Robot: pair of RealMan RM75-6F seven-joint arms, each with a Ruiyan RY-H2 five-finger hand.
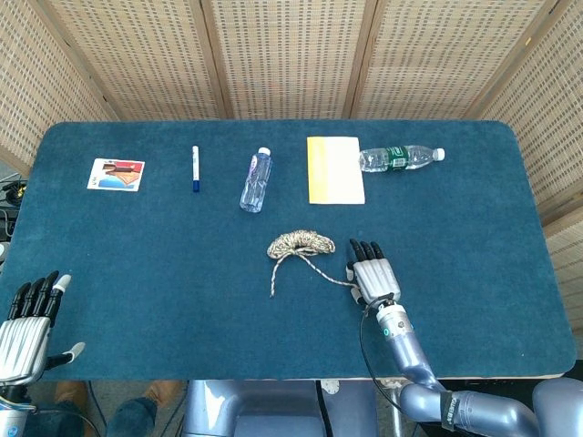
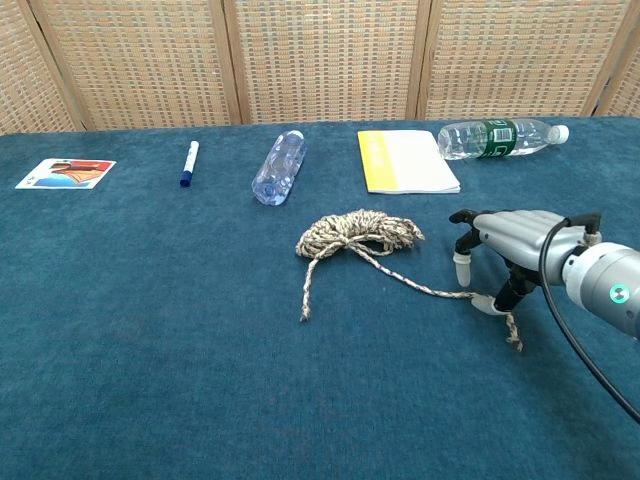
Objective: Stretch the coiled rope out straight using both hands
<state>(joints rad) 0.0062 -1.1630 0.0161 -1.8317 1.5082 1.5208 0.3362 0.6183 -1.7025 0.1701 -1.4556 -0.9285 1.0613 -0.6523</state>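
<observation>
right hand (image 2: 505, 245) spread over the rope (image 2: 360, 235) tail, thumb touching it; left hand (image 1: 27, 323) spread, idle

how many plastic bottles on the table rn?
2. A clear bottle lies between the pen and the yellow notepad; a green-label bottle lies just right of the notepad. None looks hidden.

no text can be read here. the bottle with the green label (image 2: 497, 135) shows only a band of colour, its print too small to make out. the card (image 2: 65, 173) at the far left carries a red and orange picture, with no letters that can be told. the yellow booklet (image 2: 405, 160), the marker (image 2: 188, 162) and the clear bottle (image 2: 278, 167) show no legible marks.
</observation>
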